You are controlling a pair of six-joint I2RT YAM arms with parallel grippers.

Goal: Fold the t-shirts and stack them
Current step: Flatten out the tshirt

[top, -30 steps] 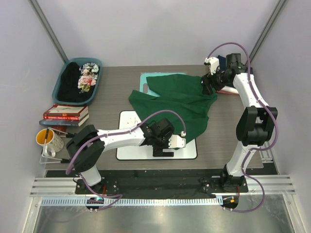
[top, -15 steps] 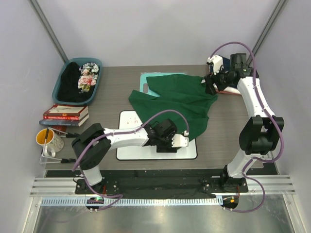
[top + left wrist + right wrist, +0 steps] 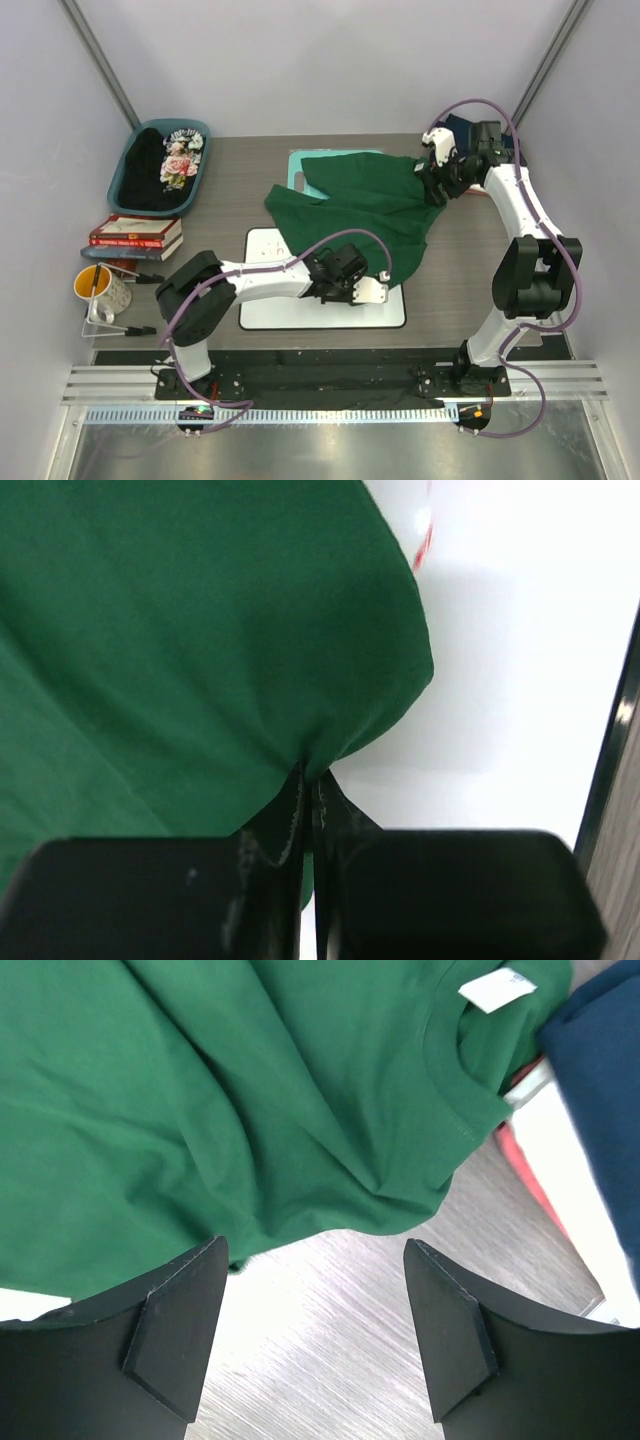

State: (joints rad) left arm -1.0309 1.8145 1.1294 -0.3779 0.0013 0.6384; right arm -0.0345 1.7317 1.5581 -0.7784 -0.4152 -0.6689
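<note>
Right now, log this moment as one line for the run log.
left gripper: shut on green shirt edge, over whiteboard | right gripper: open near its collar, holding nothing | folded shirts: far right corner

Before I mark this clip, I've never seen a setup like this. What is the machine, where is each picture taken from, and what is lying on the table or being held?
The machine is two jointed robot arms bolted at the near edge of a grey wood-grain table. The wide picture looks down from above and behind the arms, and each close-up comes from a camera on one wrist.

A plain dark green t-shirt lies spread mid-table. It partly covers a flat white board with red writing and a flat teal plastic board.

The left gripper is shut, pinching that shirt's edge. The right gripper hangs open near the collar and holds nothing. Beside the collar, a folded navy shirt tops a small stack. At far left, a teal tray holds a black floral-print shirt.
</note>
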